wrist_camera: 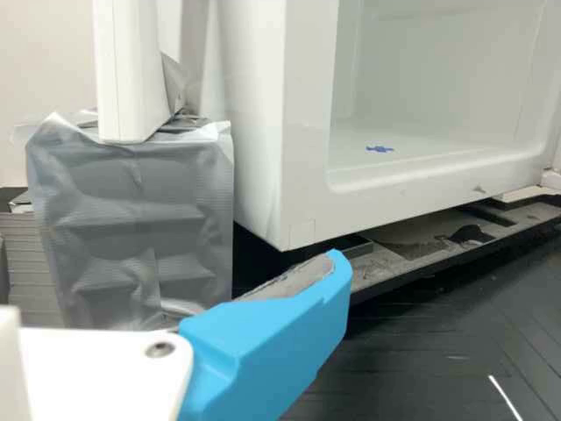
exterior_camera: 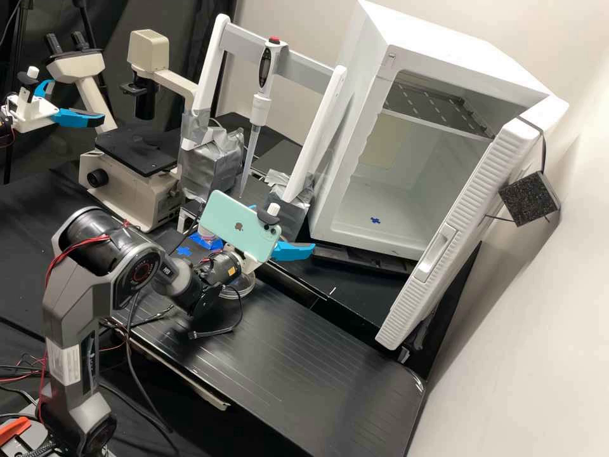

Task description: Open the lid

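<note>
- Mainly, the next move turns on height and reach: the clear round dish (exterior_camera: 248, 287) sits on the counter (exterior_camera: 342, 362), lower than the gripper (exterior_camera: 283, 227) and back beneath the wrist.
- Whether its lid is seated, I cannot tell.
- The gripper hangs raised, its blue fingers (wrist_camera: 272, 338) spread with nothing pinched, pointing toward the white incubator (exterior_camera: 339, 190) rather than down at the dish.
- Reaching that rim likely calls for drawing back, tipping down, then lowering; descending straight from here would probably miss it.
</note>
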Available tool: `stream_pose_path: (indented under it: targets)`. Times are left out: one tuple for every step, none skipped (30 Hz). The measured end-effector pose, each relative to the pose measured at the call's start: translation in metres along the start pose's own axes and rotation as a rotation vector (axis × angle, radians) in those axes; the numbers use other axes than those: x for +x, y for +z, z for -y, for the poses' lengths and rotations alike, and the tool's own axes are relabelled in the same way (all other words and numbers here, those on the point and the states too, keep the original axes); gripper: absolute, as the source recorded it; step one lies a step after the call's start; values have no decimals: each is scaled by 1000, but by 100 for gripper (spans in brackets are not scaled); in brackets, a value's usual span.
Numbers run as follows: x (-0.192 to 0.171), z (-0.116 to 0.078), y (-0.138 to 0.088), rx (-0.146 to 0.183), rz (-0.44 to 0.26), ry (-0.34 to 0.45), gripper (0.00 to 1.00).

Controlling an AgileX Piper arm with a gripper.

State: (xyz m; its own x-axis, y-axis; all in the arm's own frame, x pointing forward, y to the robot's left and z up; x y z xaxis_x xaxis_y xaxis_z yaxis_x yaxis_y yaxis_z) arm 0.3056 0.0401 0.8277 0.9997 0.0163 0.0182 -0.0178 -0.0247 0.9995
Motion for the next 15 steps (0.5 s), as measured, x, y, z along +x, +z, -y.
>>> stream_pose_path:
  targets:
    - [0, 0, 0, 0, 0, 0, 100]
    - [0, 0, 0, 0, 0, 0, 100]
    - [0, 0, 0, 0, 0, 0, 100]
    - [0, 0, 0, 0, 0, 0, 100]
    - [0, 0, 0, 0, 0, 0, 100]
    - [0, 0, 0, 0, 0, 0, 100]
    - [0, 0, 0, 0, 0, 0, 100]
    - [0, 0, 0, 0, 0, 0, 100]
    - [0, 0, 0, 0, -2, 2, 100]
    - [-1, 1, 1, 0, -4, 3, 100]
    - [-4, 1, 1, -1, -7, 5, 100]
    - [-9, 0, 3, -3, -9, 11, 100]
    - [-12, 0, 3, -1, -17, 14, 100]
    - [-18, -1, 4, -8, -22, 19, 100]
    - [-29, -4, 6, -2, -40, 31, 100]
